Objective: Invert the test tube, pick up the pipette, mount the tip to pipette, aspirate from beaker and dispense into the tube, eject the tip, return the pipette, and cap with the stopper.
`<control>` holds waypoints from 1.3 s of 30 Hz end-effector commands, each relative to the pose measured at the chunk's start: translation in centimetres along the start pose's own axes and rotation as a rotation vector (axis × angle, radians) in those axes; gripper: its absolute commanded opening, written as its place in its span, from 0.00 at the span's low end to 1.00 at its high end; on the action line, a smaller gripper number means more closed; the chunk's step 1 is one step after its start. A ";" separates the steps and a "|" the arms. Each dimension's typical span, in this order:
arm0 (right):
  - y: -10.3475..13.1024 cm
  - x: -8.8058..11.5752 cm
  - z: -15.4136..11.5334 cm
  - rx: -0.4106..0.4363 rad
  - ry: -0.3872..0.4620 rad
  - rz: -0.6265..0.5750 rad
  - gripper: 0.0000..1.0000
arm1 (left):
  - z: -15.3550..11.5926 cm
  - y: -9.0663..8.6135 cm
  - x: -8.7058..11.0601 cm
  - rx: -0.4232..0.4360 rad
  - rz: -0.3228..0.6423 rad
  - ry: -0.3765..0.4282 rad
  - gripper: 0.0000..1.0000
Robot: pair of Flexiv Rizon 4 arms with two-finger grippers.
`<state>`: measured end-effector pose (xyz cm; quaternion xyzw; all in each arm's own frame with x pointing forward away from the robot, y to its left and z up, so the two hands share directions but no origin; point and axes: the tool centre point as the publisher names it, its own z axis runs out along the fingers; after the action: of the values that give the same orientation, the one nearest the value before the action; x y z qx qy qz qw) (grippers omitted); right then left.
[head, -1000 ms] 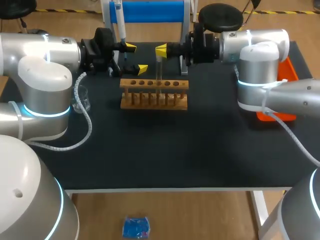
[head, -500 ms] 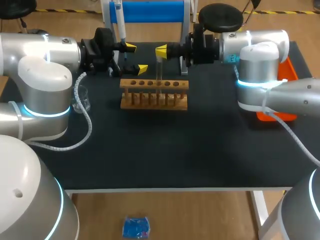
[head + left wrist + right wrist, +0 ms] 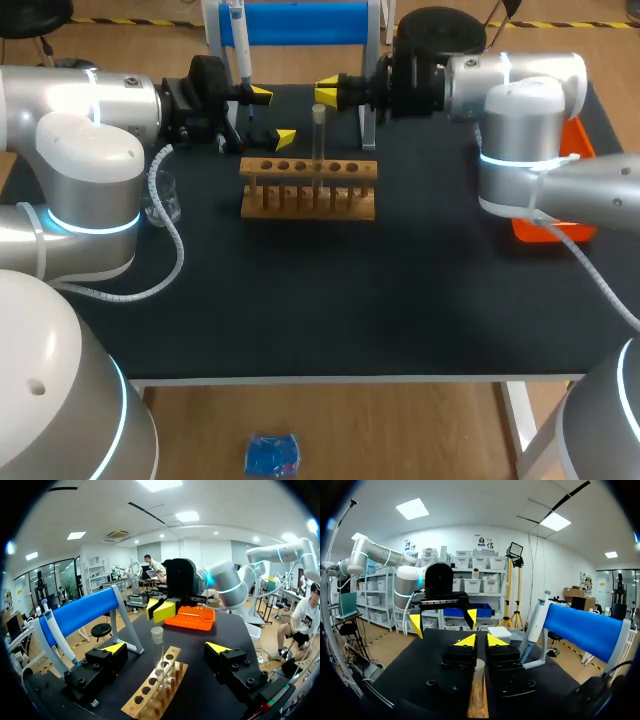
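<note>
A clear test tube stands upright in the wooden rack, open end up. My right gripper hangs just above and behind the tube's top, fingers slightly apart, open, holding nothing. In the right wrist view the tube's rim shows just under that gripper. My left gripper stands wide open left of the tube. In the left wrist view the tube stands ahead, between its fingers, untouched. The pipette hangs on the blue stand.
A glass beaker sits at the table's left, by my left arm. An orange tray lies at the right edge behind my right arm. The rack has several vacant holes.
My right gripper has let go of the tube's top, opened a little, and lifted up and back to the right. The tube stays in the rack. The left arm has not moved.
</note>
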<state>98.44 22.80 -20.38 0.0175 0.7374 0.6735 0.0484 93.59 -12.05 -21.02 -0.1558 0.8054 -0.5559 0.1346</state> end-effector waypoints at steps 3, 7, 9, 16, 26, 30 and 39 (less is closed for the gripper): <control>1.6 0.6 -1.3 0.087 -0.026 -0.056 1.00 | 0.0 0.1 0.0 0.003 0.001 -0.001 1.00; 2.2 0.6 -2.6 0.124 -0.028 -0.093 1.00 | 0.0 0.1 0.0 0.003 0.001 -0.001 1.00; 2.3 0.6 -3.3 0.151 -0.033 -0.115 1.00 | 0.0 0.1 0.0 0.003 0.001 -0.001 1.00; 1.5 1.0 -6.7 0.267 -0.040 -0.158 1.00 | 0.0 0.1 0.0 0.003 0.001 -0.001 1.00; -1.6 0.8 -11.4 0.370 -0.108 -0.147 1.00 | 0.0 0.1 0.0 0.003 0.001 -0.001 1.00; -1.6 0.8 -11.6 0.367 -0.115 -0.150 1.00 | 0.0 0.1 0.0 0.003 0.001 -0.001 1.00; -1.6 0.8 -11.6 0.367 -0.115 -0.150 1.00 | 0.0 0.1 0.0 0.003 0.001 -0.001 1.00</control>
<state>96.62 11.30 -21.03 0.0103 0.8428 0.5204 0.1372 93.60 -12.05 -21.02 -0.1558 0.8054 -0.5559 0.1346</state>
